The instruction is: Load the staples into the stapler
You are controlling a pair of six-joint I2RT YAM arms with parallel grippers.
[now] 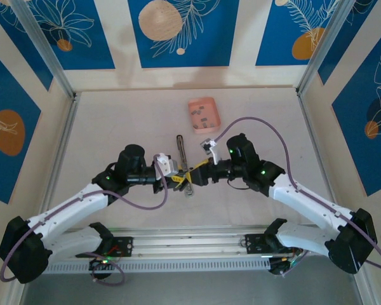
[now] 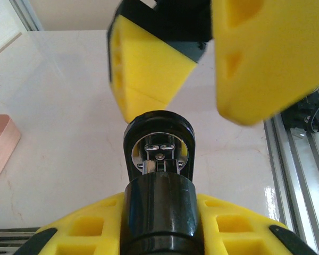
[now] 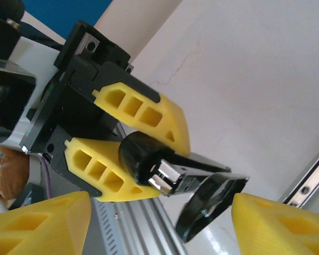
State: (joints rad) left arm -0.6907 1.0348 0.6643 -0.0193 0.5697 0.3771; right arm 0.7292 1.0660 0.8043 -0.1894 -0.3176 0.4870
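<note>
The left gripper sits at the stapler's near end, on its left side. Its yellow fingers are drawn in narrow and clamp the rounded black end of the stapler. The stapler is held above the table with its length running away from the arms. In the right wrist view it stands open, its silver rail and black bar spread apart. The right gripper is just right of the stapler's near end, facing the left one. Its fingers are spread wide and hold nothing. Beyond the stapler's far end and slightly right is a pink tray, with the staples lying inside it.
</note>
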